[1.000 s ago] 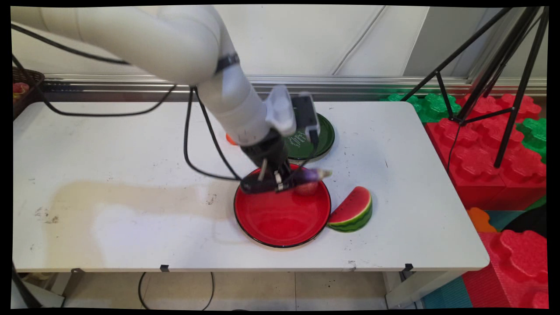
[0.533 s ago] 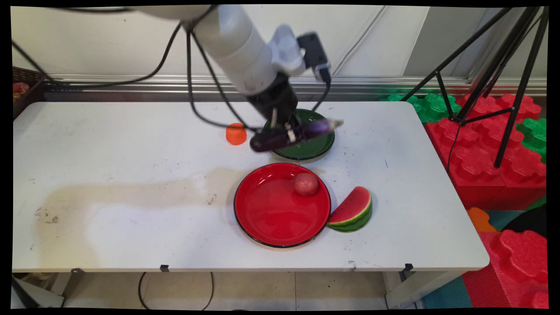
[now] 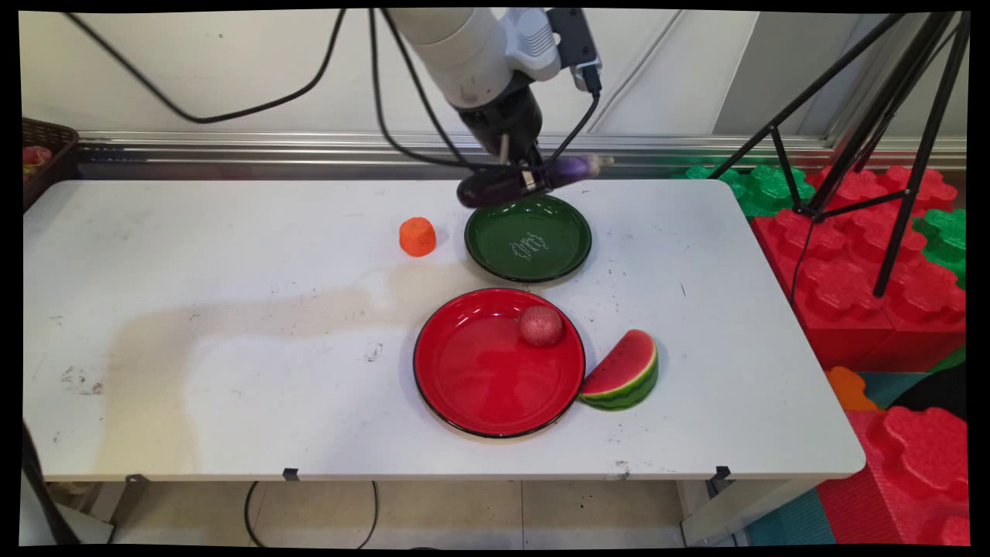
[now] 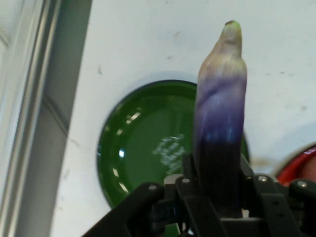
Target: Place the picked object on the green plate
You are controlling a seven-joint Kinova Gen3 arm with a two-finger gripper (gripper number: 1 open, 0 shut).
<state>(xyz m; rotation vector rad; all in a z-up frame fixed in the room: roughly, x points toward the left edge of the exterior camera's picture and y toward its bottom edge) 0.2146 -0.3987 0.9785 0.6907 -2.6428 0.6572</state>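
My gripper is shut on a purple eggplant, held crosswise high above the far rim of the green plate. In the hand view the eggplant stands up between the fingers, its pale tip pointing away, with the green plate below it. The red plate lies nearer on the table with a small red ball-like fruit on its far right side; a sliver of the red plate shows at the hand view's right edge.
An orange piece stands left of the green plate. A watermelon slice touches the red plate's right rim. A dark basket sits at the far left. A black tripod and red and green foam blocks are right of the table.
The gripper has lifted the eggplant off the red plate and carried it up and away, to above the green plate's far rim. The red fruit stayed on the red plate.
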